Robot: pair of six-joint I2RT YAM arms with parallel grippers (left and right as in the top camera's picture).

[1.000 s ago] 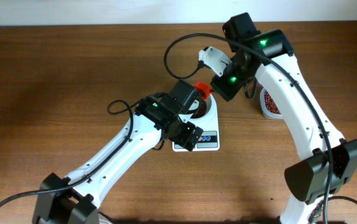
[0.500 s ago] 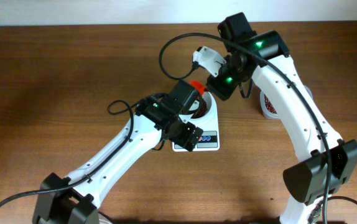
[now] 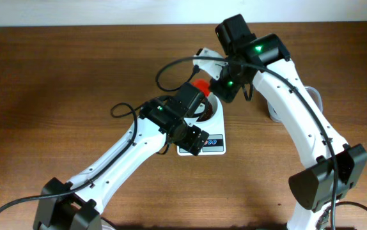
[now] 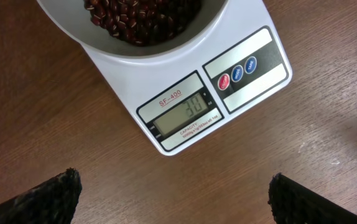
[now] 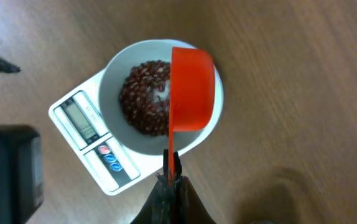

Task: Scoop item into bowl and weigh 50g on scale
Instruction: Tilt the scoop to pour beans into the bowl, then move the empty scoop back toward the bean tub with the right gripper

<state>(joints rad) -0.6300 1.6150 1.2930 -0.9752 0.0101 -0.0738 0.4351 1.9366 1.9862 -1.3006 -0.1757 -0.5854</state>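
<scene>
Beans [image 5: 146, 96], where are they lying?

They sit heaped in the white bowl [image 5: 110, 99], a dark reddish-brown pile that covers its bottom and leans toward the left side in the right wrist view.

And the bowl?

It stands on the white scale [image 4: 185, 106], over the back part of the platform. The front strip is uncovered, so the grey display [image 4: 186, 118] and the coloured round buttons [image 4: 236, 73] show. The digits look like 30, but they are too blurred for me to be sure.

What is the right pincer [image 5: 171, 180] doing?

Its fingers are pressed together on the thin handle of the orange-red scoop [image 5: 191, 87]. The cup of the scoop hangs over the right half of the bowl, above the edge of the bean pile. I cannot tell from these views which way its opening faces.

And the left pincer [image 4: 175, 202]?

It is spread wide with nothing between its fingers. The two dark tips sit in the bottom corners of the left wrist view. It hovers over the brown wooden tabletop [image 3: 55, 76], just in front of the scale and touching neither the scale nor the bowl.

How do the two arms stand from overhead?

Both reach in to the scale near the middle of the tabletop, the left from the near side and the right from the right side.
</scene>
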